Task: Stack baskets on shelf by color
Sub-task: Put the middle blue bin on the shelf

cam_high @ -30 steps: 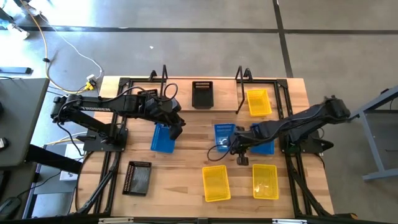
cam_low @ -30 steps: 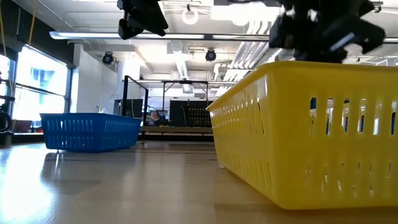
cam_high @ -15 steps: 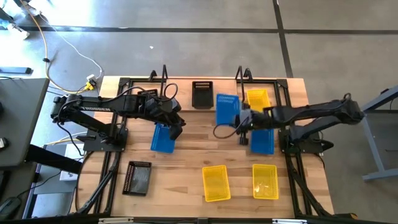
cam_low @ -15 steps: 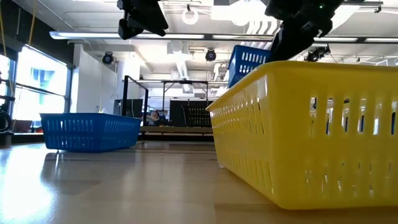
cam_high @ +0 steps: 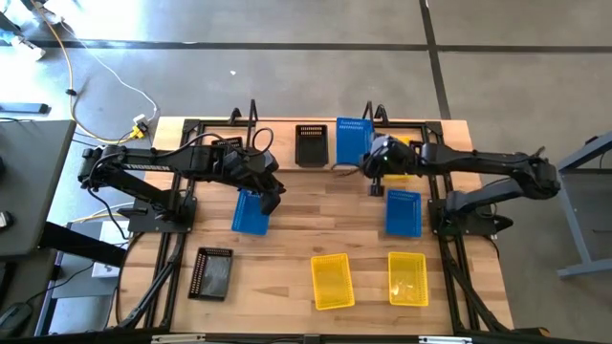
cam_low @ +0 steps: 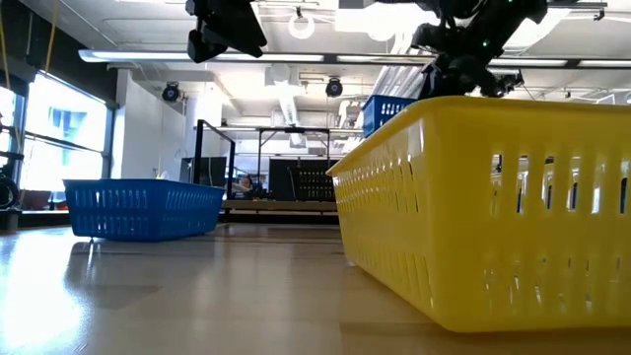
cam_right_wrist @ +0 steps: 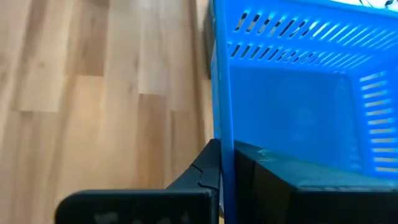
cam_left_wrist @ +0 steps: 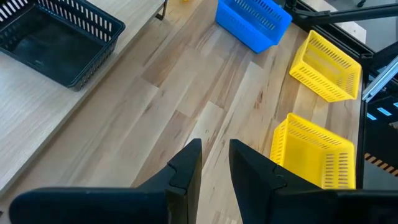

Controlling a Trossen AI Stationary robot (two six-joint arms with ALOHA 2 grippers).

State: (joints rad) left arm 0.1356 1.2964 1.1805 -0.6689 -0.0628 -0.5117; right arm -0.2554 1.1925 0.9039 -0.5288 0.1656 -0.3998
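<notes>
My right gripper (cam_high: 374,170) is shut on a blue basket (cam_high: 351,141) and carries it over the shelf (cam_high: 285,143), between a black basket (cam_high: 312,143) that rests on the plank and a yellow basket (cam_high: 398,153) on the table. My left gripper (cam_high: 273,196) hangs open above a second blue basket (cam_high: 251,214) on the table. A third blue basket (cam_high: 403,212), two yellow baskets (cam_high: 332,280) (cam_high: 408,277) and a black basket (cam_high: 212,272) also sit on the table. Another black basket shows partly behind my left arm. My right gripper pinches one side wall (cam_right_wrist: 222,124) of the blue basket. One finger (cam_right_wrist: 202,171) is outside the wall and the other is inside the tray. The basket (cam_low: 390,106) is lifted clear, open side up, above the shelf.
The shelf's upright wire loops (cam_high: 374,115) (cam_high: 253,113) stand at the far edge, close to the carried basket. A yellow basket (cam_low: 483,197) fills the near right of the low view. Bare wood (cam_high: 316,215) lies between the two arms.
My right gripper has risen from the middle of the table and travelled toward the far edge, holding the blue basket. The basket has gone from beside the other blue basket on the table to lifted clear over the shelf, tipped on the way and now about level.
</notes>
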